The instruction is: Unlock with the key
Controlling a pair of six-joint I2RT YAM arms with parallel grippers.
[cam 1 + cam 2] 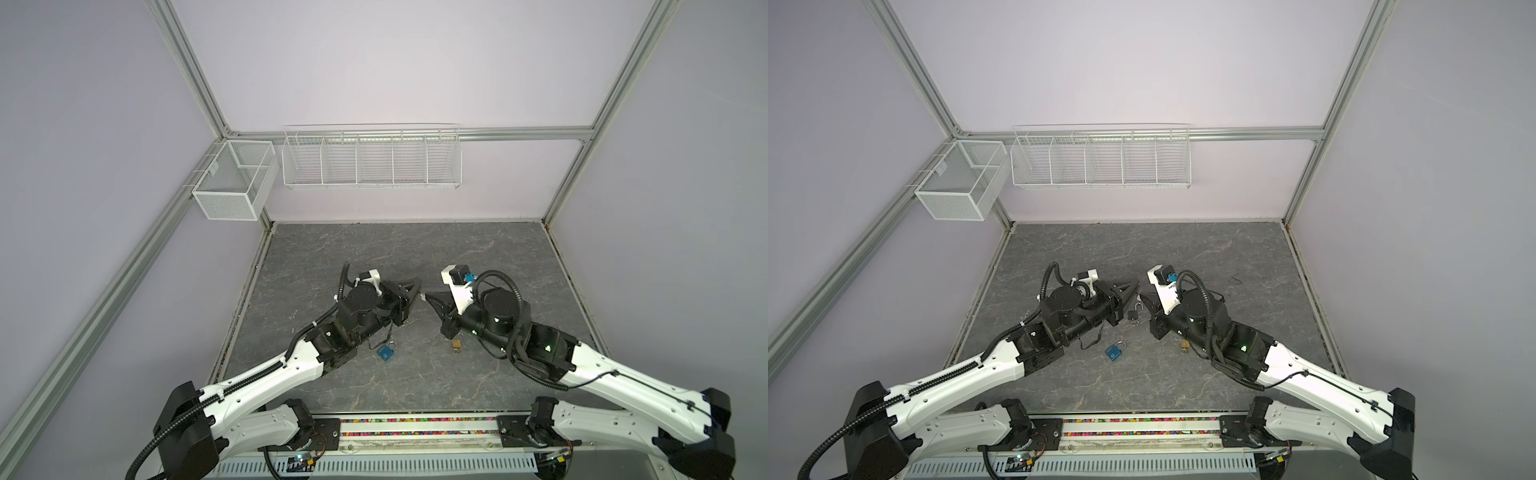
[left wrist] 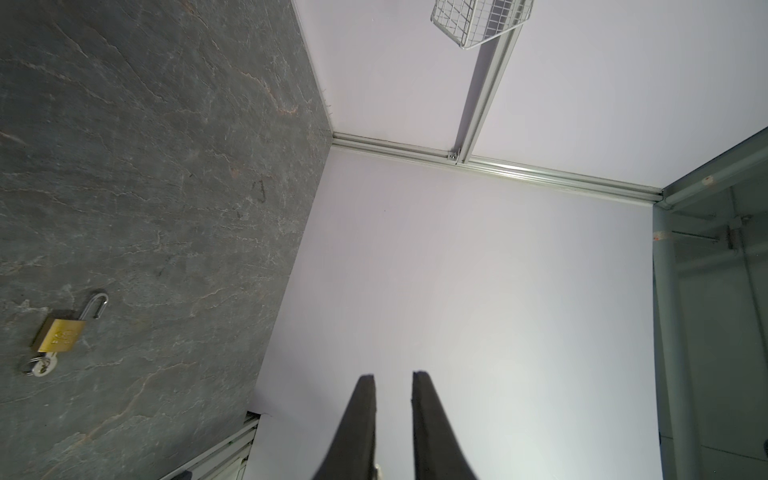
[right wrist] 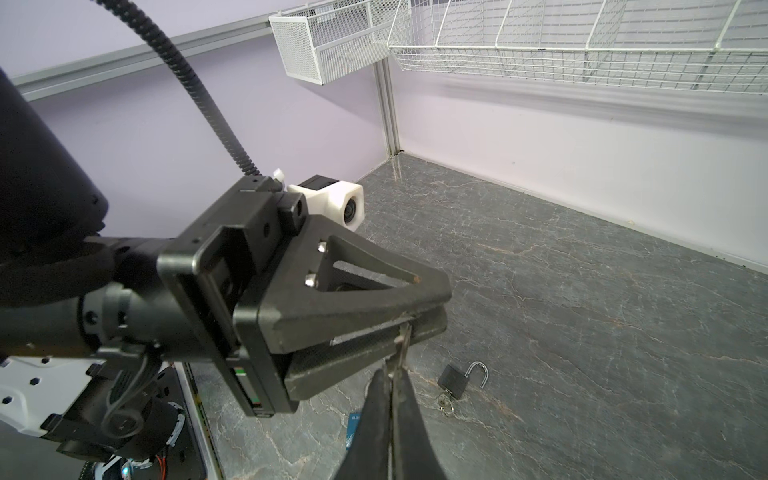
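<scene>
My right gripper (image 3: 390, 370) is shut on a small silver key (image 3: 404, 340). The key's free end sticks out between the fingers of my left gripper (image 3: 446, 307), which stand a narrow gap apart around it. In both top views the grippers meet tip to tip above the middle of the floor, the left (image 1: 417, 286) and the right (image 1: 426, 296). A blue padlock (image 1: 1115, 351) with its shackle closed lies nearer the front. A black padlock (image 3: 457, 380) and a brass padlock (image 2: 60, 332) lie with open shackles and keys in them.
A white wire rack (image 1: 372, 160) hangs on the back wall and a mesh basket (image 1: 232, 183) on the left wall, well above the grey marbled floor (image 1: 374, 386). Walls with aluminium posts close in the left, right and back sides.
</scene>
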